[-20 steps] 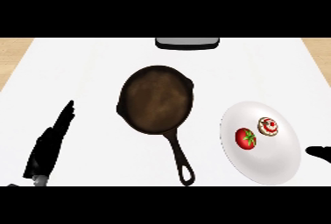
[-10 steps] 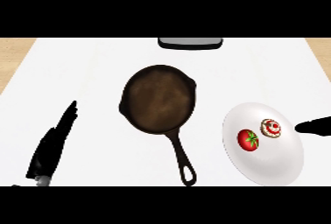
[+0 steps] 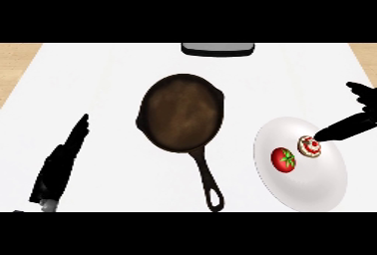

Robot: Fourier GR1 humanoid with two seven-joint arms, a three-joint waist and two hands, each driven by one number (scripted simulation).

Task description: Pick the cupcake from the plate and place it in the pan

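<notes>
Cupcake (image 3: 310, 146) sits on the white plate (image 3: 302, 194) near the counter's right edge, beside a tomato (image 3: 283, 160). The right hand (image 3: 346, 127), fingers straight and thumb spread wide, has a fingertip at the cupcake. The left hand (image 3: 63, 159) rests, fingers straight, by the left edge. The cast-iron pan (image 3: 180, 113) lies mid-counter

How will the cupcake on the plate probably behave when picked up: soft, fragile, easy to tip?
The cupcake is no bigger than the tomato beside it, so probably light. Its red and white topping would likely smear if pressed. It looks round, so it might roll across the plate if knocked over.
</notes>
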